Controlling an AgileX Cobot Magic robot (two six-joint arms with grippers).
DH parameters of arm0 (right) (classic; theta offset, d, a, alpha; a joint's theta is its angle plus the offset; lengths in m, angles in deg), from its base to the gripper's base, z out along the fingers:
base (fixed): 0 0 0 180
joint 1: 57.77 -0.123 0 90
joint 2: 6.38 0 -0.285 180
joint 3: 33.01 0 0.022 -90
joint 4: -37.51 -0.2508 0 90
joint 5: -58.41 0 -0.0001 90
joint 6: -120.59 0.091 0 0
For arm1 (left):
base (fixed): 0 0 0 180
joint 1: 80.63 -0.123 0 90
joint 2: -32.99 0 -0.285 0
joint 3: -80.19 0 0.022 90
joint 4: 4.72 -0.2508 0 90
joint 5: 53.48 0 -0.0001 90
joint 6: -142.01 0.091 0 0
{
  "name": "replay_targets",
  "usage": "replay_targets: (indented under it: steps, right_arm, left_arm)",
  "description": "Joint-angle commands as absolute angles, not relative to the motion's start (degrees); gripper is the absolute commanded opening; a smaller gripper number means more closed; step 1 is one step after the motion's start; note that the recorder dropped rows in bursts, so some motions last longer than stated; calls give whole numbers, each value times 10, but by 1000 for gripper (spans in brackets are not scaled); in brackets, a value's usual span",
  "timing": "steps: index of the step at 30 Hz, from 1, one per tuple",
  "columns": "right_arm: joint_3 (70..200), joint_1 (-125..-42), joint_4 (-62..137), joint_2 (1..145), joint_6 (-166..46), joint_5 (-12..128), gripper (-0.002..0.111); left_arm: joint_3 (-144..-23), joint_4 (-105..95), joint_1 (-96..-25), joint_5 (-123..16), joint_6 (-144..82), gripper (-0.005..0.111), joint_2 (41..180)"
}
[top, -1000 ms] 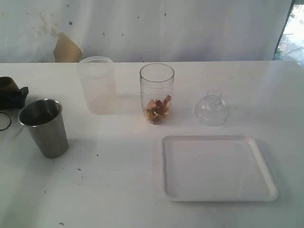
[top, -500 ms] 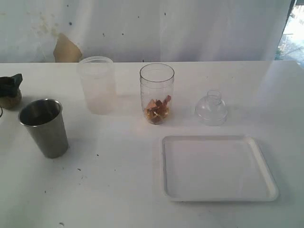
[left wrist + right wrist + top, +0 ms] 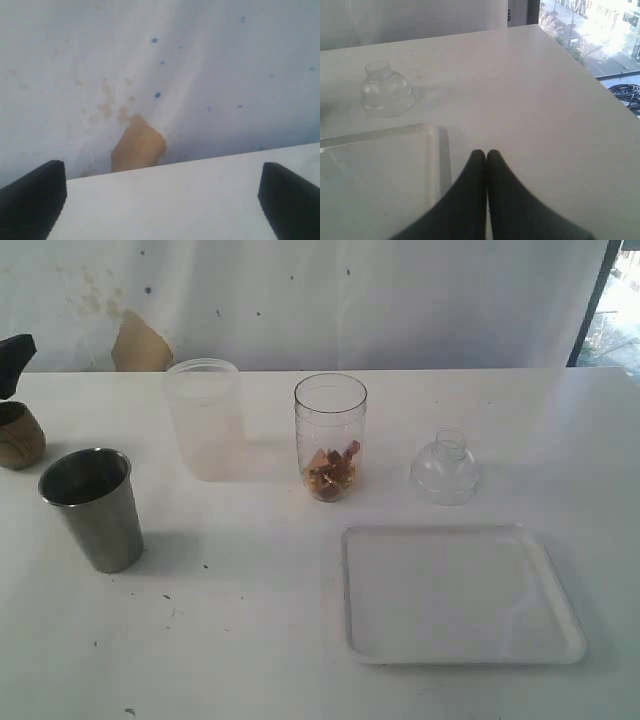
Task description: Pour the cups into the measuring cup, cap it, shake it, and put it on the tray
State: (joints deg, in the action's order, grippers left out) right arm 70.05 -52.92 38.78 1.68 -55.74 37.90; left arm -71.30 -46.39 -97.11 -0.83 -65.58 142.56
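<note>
Exterior view: on the white table [image 3: 250, 640] the measuring cup [image 3: 330, 420] stands upright in the middle, uncapped, with brown pieces [image 3: 332, 472] at its bottom. The frosted cup [image 3: 205, 418] stands to its left, apart from it. The tumbler [image 3: 92, 508] stands nearer and further left. The wooden cup [image 3: 18, 436] sits at the far left edge, with a dark bit of the left arm [image 3: 14, 358] above it, not touching. The dome lid [image 3: 445, 468] rests right of the measuring cup, neck up. The tray [image 3: 460, 655] lies near right, nothing on it.

Left wrist view: the left claw [image 3: 162, 190] is spread wide with nothing between its fingers [image 3: 35, 197]. Past them are the table's far edge and a tan patch [image 3: 137, 147] on the white backdrop [image 3: 225, 60].

Right wrist view: the right claw [image 3: 482, 156] is pressed together on nothing, over bare table just right of the tray's right rim. The lid lies further off, beyond the tray's corner.
</note>
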Motion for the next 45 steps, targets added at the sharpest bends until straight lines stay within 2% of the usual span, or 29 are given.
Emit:
replay_targets:
  steps: [1,8,13,19,21,25,26,28,29,30,31,32,33,35,40,45]
  right_arm:
    - [698,-531,390,14,-557,383,0]
    - [698,-531,390,14,-557,383,0]
    - [698,-531,390,14,-557,383,0]
    - [698,-531,390,14,-557,383,0]
    - [698,-531,390,14,-538,383,0]
    - [698,-531,390,14,-545,383,0]
    - [698,-531,390,14,-545,383,0]
    - [698,-531,390,14,-545,383,0]
    - [698,-531,390,14,-545,383,0]
    - [698,-531,390,14,-545,383,0]
    - [698,-531,390,14,-545,383,0]
    - [698,-531,390,14,-545,383,0]
    - [698,-531,390,14,-545,383,0]
    - [698,-531,390,14,-545,383,0]
    - [698,-531,390,14,-545,383,0]
    - [698,-531,390,14,-545,383,0]
  left_arm:
    - [-672,-542,-972,-4,-776,105,1362]
    - [-612,-627,-972,31,-896,105,1255]
    - [-552,-640,-972,36,-906,105,1193]
    - [-488,-657,-972,117,-906,105,1119]
    - [-479,-657,-972,75,-904,105,1083]
    - [-478,-580,-972,-299,-861,105,1009]
    - [-480,-435,-977,-373,-751,104,1009]
    - [-480,-196,-989,-344,-549,92,1038]
    - [-480,-156,-989,-312,-476,78,1063]
    - [-480,-153,-989,-282,-441,63,1087]
    - [-480,-143,-992,-237,-409,37,1127]
    - [-480,-141,-994,-198,-399,21,1155]
    - [-484,-136,-997,-159,-388,1,1184]
    - [-517,-124,-1007,-127,-363,0,1252]
    - [-667,-142,-1038,-155,-334,0,1426]
    - [-796,-361,-1066,-158,-496,0,1536]
